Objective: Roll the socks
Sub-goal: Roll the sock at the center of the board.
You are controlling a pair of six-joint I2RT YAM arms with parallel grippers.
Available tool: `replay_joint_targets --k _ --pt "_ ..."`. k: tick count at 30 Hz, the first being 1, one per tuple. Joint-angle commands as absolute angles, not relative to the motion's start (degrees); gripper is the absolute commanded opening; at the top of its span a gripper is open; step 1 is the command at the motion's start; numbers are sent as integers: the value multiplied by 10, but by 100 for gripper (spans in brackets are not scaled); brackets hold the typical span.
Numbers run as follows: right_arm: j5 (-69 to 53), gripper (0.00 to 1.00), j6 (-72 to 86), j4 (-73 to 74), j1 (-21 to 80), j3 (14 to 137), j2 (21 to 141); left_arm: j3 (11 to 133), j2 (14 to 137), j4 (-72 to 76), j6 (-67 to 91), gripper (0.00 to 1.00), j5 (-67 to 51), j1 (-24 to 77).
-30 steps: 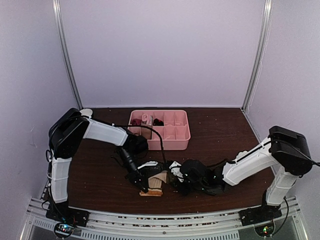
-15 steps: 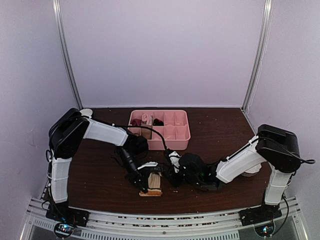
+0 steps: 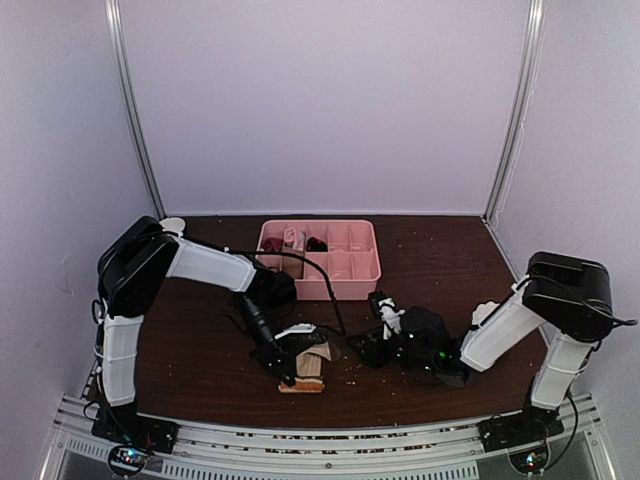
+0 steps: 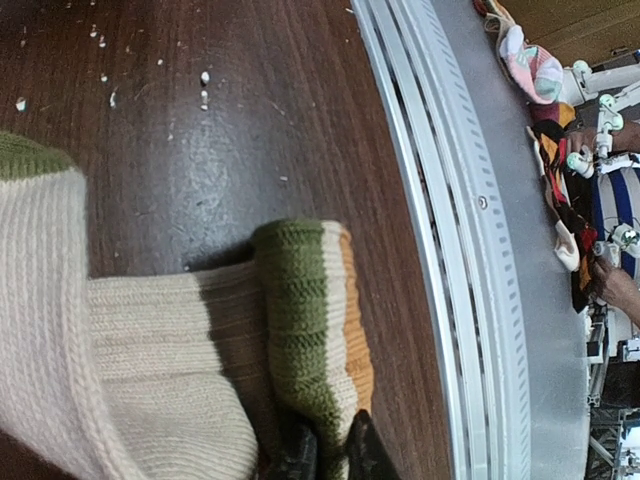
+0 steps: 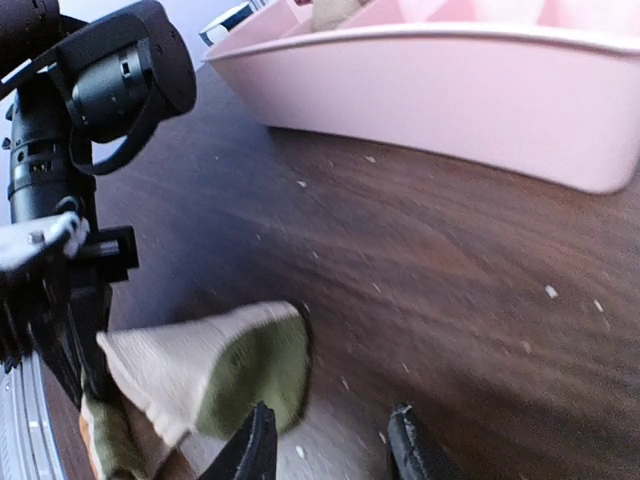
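The beige-tan sock (image 3: 312,363) lies folded near the table's front edge, its olive and orange cuff (image 4: 320,330) next to the rail. My left gripper (image 3: 291,374) is shut on that cuff end, its tips (image 4: 332,458) pinching the fabric. In the right wrist view the sock's olive-tipped flap (image 5: 245,370) stands up beside my left gripper (image 5: 60,250). My right gripper (image 3: 361,349) is open and empty (image 5: 330,450), just right of the flap and not touching it. The black argyle sock does not show on the table.
The pink divided tray (image 3: 345,289) stands behind the sock, with small fabric items in its back-left cells; its wall fills the top of the right wrist view (image 5: 450,100). The metal rail (image 4: 450,250) runs along the table's front edge. White crumbs dot the dark wood.
My right gripper has let go of the sock and drawn back to the right, open. The sock's flap now stands free. My left gripper has stayed shut on the cuff.
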State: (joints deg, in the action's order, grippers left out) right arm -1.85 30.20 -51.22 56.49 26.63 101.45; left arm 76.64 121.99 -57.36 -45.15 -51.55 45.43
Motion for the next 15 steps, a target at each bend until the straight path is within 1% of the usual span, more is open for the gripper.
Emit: replay_joint_targets --k 1,2,4,6,8,10,11,13,14,15 --pt "-63 93 258 -550 560 185 939 773 1217 -586 -475 9 -525 456" --pt "-69 100 234 -542 563 171 923 773 1217 -588 -478 9 -526 456" --pt "-42 100 194 -469 571 165 887 775 1218 -591 -481 9 -527 456" --pt "6 100 167 -354 578 189 854 777 1220 -598 -487 9 -528 456" --pt "107 100 185 -269 581 203 823 778 1220 -601 -491 9 -530 456" --pt "171 100 236 -310 580 169 776 779 1220 -608 -498 9 -533 456" --pt "174 100 266 -393 580 130 756 780 1221 -609 -498 9 -533 456" --pt "174 100 293 -531 579 76 764 782 1224 -610 -500 9 -533 456" --pt "138 100 217 -534 582 87 785 785 1227 -612 -499 9 -531 456" --pt "111 100 158 -471 596 125 801 786 1228 -612 -499 9 -530 456"
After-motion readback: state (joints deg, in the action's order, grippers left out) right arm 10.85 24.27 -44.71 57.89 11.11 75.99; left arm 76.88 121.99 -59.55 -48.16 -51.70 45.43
